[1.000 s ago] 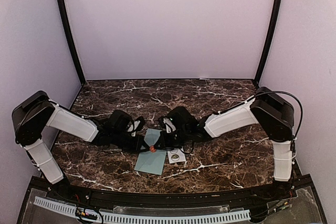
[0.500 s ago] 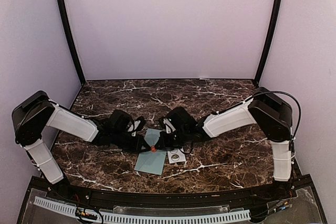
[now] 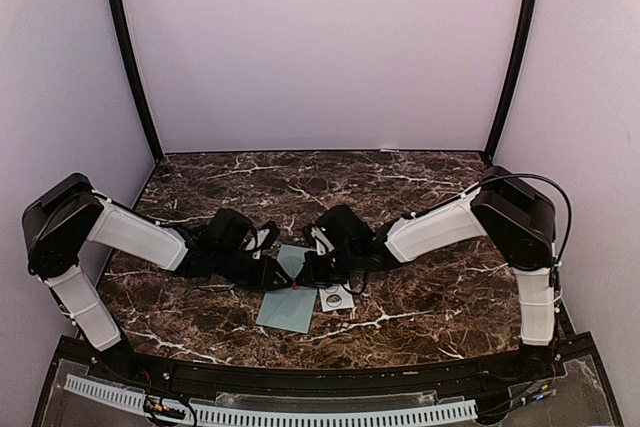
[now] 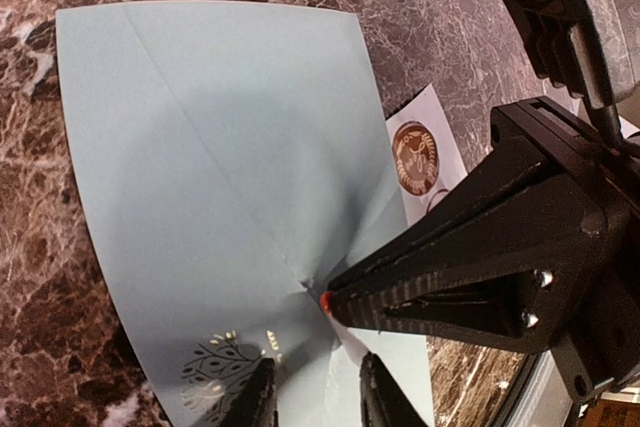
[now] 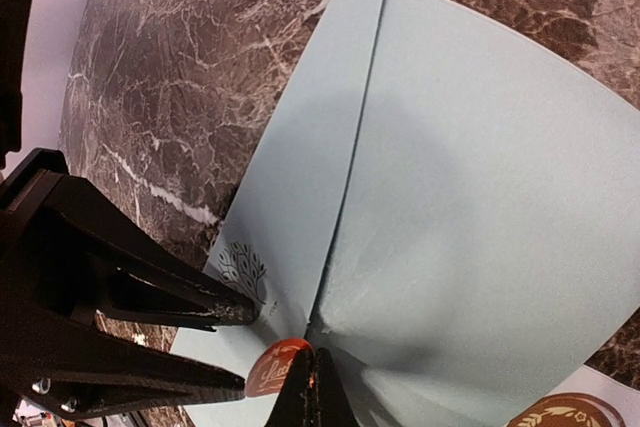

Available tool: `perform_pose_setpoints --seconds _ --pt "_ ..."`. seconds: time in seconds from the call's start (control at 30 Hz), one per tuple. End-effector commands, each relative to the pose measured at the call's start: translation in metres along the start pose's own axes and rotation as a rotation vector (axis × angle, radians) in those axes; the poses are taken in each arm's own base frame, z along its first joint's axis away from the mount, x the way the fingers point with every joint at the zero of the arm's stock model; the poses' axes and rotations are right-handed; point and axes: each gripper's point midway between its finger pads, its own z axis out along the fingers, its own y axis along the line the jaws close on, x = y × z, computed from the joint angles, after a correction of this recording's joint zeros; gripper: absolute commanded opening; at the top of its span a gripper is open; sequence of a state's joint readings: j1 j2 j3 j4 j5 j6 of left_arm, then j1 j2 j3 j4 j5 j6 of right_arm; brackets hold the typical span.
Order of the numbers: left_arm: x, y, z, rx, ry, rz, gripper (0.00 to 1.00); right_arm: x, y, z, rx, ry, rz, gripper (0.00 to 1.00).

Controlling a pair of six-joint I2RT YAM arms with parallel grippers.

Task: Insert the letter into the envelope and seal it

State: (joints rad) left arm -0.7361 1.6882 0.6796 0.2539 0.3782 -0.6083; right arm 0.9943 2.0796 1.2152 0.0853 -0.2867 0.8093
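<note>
Table (image 3: 420,197) of dark, white-veined marble, under two arms reaching inward to meet near the front middle. Lying flat there, the envelope (image 3: 288,309), pale teal, flap folded down, point of the flap toward the meeting grippers. No letter in sight anywhere; judged to be inside already, though impossible to confirm through the paper. Just beside the envelope's right edge, touching it or tucked slightly under, a white sticker strip (image 3: 336,297) carrying brown round seals.

At the flap's point, the left gripper (image 5: 245,347), fingers parted by a narrow gap and holding nothing, tips on or just above the paper close beside a small orange-red round sticker (image 5: 275,372). Coming in from the opposite side, the right gripper (image 5: 312,387), fingers closed tight together, tips down at the sticker's edge; pressing on it or pinching it, cannot tell.

Looks like the sealing step, late in the task: sticker set over the flap's point, not yet clearly rubbed flat. Next move, by this reading: firm downward pressure across the whole disc so as to bridge flap and body, then a straight lift away, without dragging the sticker or sliding the envelope on the smooth stone.
</note>
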Motion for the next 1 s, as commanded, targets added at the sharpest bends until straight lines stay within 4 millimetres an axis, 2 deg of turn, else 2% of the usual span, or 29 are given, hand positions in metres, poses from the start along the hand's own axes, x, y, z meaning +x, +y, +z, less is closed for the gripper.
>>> perform_pose_setpoints --seconds 0.0,0.13,0.3,0.5,0.97 --pt "0.032 0.037 0.003 -0.139 0.09 -0.058 0.32 -0.007 -0.003 0.004 0.012 -0.016 -0.007 0.0" --pt "0.031 0.037 0.002 -0.143 0.084 -0.061 0.39 -0.006 -0.004 0.005 0.014 -0.014 -0.004 0.0" --pt "0.031 0.038 0.003 -0.15 0.086 -0.064 0.39 -0.007 -0.003 0.005 0.013 -0.015 -0.005 0.0" --pt "0.034 0.043 0.007 -0.174 0.107 -0.071 0.26 -0.007 -0.004 0.006 0.012 -0.014 -0.004 0.0" --pt "0.035 0.051 0.011 -0.22 0.135 -0.077 0.18 -0.007 -0.002 0.004 0.01 -0.017 -0.005 0.0"
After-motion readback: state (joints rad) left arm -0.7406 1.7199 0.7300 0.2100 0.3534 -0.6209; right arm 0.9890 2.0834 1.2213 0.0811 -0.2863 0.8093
